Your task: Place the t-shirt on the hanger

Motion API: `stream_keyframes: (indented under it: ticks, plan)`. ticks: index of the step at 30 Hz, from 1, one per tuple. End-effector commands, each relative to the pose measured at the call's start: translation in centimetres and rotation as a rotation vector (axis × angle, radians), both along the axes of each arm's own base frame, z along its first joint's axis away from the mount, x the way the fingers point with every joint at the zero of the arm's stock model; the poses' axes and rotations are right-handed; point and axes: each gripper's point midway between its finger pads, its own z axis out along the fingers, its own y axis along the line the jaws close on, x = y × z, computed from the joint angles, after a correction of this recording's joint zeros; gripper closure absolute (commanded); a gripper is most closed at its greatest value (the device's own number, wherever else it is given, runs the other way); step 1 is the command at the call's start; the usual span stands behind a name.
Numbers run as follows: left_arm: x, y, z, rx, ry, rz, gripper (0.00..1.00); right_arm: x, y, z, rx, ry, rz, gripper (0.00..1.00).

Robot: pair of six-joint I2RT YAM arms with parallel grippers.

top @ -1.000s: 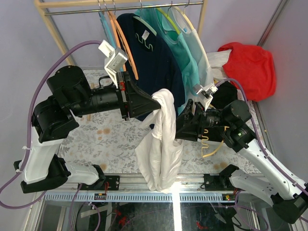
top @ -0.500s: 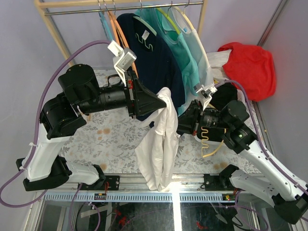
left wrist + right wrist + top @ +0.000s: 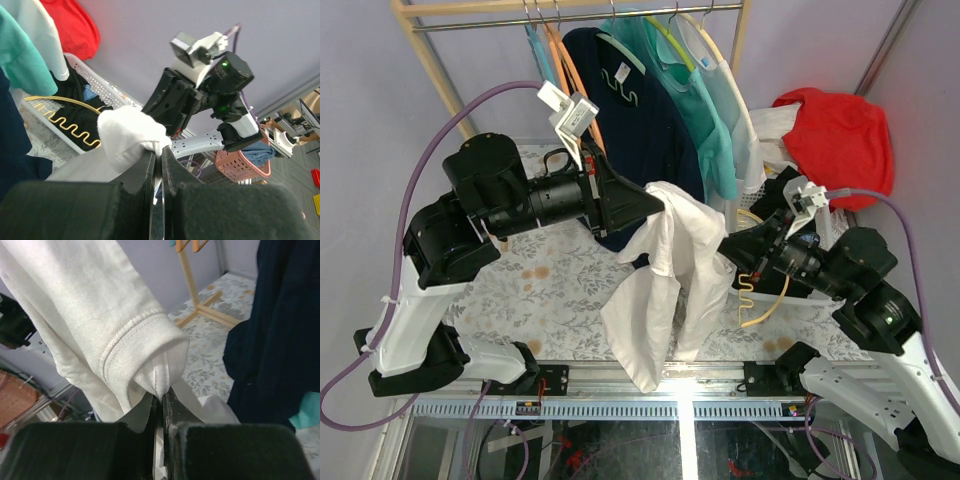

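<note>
Two grips are seen on the t-shirt (image 3: 655, 300) at frame centre — left gripper (image 3: 662, 203) clamped on its top, right gripper (image 3: 727, 252) clamped on a hem just right

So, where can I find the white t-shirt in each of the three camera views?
Top external: the t-shirt hangs at the centre, held between the left gripper and the right gripper.
Left wrist: the t-shirt is a white bunch at the centre, pinched in the closed fingers.
Right wrist: the t-shirt fills the upper left, its sleeve fabric pinched at the fingers.
Shared landmark: the navy shirt, at the left edge in left wrist and on the right in right wrist.
</note>
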Motion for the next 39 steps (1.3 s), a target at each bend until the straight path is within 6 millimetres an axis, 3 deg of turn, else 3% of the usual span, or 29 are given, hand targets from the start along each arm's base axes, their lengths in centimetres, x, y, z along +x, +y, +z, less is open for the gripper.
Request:
stream_keyframes:
  ticks: [1,10,17,24,39]
  plan:
    - [1.2,0.3,0.7,-0.009,-0.002,0.073,0.97,0.8,-2.3,2.7,-0.005,-0.087,-0.132,1.00]
    - [6.1,2.6,-1.6,0.114,-0.024,0.354,0.97,0.6,-0.9,5.1,0.021,-0.121,-0.057,1.00]
    - [8.0,2.2,-2.3,0.130,-0.036,0.419,0.97,-0.6,-1.2,3.8,0.029,-0.097,-0.035,1.00]
    - [8.8,0.5,-2.4,0.120,-0.002,0.403,0.97,-1.7,-1.7,3.1,0.033,-0.085,-0.018,1.00]
    - [12.1,-0.2,-4.8,0.168,0.040,0.529,0.98,-4.1,-0.3,3.4,0.081,-0.023,0.134,1.00]
